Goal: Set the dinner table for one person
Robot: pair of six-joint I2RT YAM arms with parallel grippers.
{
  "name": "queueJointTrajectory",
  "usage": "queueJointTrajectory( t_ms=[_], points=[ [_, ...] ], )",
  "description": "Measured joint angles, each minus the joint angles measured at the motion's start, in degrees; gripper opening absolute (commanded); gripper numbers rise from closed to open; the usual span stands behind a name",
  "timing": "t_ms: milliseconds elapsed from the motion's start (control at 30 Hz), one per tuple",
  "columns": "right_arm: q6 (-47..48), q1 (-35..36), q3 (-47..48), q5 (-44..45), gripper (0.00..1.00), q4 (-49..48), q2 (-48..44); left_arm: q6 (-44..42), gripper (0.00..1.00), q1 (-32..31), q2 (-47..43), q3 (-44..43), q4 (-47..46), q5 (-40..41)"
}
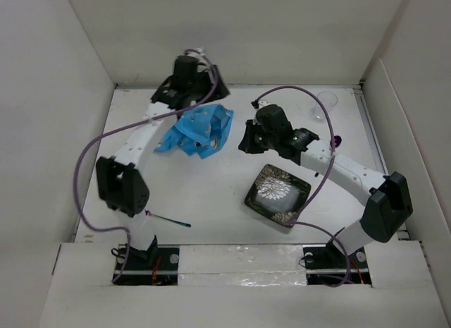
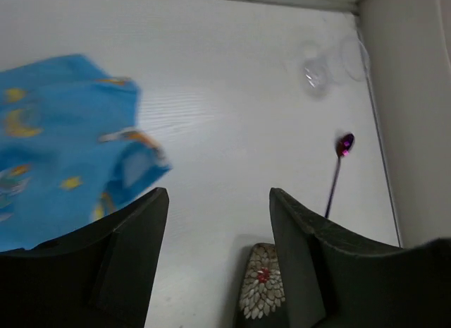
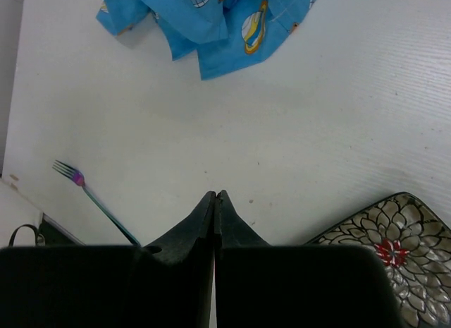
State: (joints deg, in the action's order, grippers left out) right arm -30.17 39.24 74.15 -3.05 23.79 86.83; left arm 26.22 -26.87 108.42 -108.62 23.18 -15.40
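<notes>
In the top view, the dinner table (image 1: 211,194) was seen as a white surface with walls around it, and the things were scattered on it. A blue cloth (image 1: 197,130) with a cartoon print lay crumpled at the far left. A square plate (image 1: 277,194) with a flower pattern lay toward the near right, and a fork (image 1: 169,220) lay near the left arm's base. A purple spoon (image 1: 335,140) and a clear glass (image 1: 325,102) were placed far to the right. The left gripper (image 1: 208,84) was held over the far edge of the cloth, and the right gripper (image 1: 248,139) between the cloth and the plate. Nothing was judged to be arranged as a place setting yet. The cloth remained to be spread, and the plate, cutlery and glass remained to be gathered.

In the left wrist view, the left gripper (image 2: 218,201) was seen wide open and nothing was held in it. The table (image 2: 211,95) lay below it, apart from the fingers. The cloth (image 2: 56,144) was at the left, beside the left finger, not between the two. A corner of the plate (image 2: 262,293) was seen low between the fingers, and the spoon and the glass lay well beyond.

In the right wrist view, the right gripper (image 3: 215,197) was seen fully closed, finger against finger, with nothing between. It was held above bare table (image 3: 317,130). The cloth (image 3: 211,25) lay ahead, the fork (image 3: 91,197) to one side and the plate (image 3: 380,250) near the other, none of them touched.
</notes>
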Motion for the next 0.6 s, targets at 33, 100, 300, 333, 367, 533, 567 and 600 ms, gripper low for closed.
queueJointTrajectory(
  t_ms=[33, 100, 300, 333, 367, 533, 567, 600],
  points=[
    [-0.3, 0.3, 0.0, 0.0, 0.05, -0.7, 0.6, 0.5, 0.49, 2.4, -4.3, 4.6, -2.4, 2.2],
    [-0.8, 1.1, 0.0, 0.0, 0.0, -1.8, 2.1, 2.4, 0.39, 9.1, -14.3, 15.7, -6.6, 6.2],
    [-1.8, 4.0, 0.0, 0.0, 0.0, -3.0, 6.3, 10.9, 0.09, 31.3, -33.9, 46.2, -17.2, 8.7],
    [-1.9, 4.4, 0.0, 0.0, 0.0, -3.1, 6.6, 11.7, 0.13, 32.5, -34.0, 49.1, -17.6, 8.2],
    [-1.9, 4.8, 0.0, 0.1, 0.0, -3.1, 6.8, 12.7, 0.21, 33.1, -33.5, 51.9, -17.7, 7.7],
    [-2.1, 5.7, 0.4, 0.1, 0.06, -3.8, 7.0, 20.0, 0.52, 33.5, -30.6, 64.3, -18.6, 4.3],
    [-2.1, 5.9, 0.6, 0.1, 0.06, -3.8, 7.1, 20.1, 0.52, 34.3, -30.1, 66.2, -18.6, 4.3],
    [-2.1, 5.9, 0.7, 0.3, 0.1, -3.8, 7.3, 21.6, 0.52, 35.5, -29.5, 67.3, -19.6, 3.5]
  ],
)
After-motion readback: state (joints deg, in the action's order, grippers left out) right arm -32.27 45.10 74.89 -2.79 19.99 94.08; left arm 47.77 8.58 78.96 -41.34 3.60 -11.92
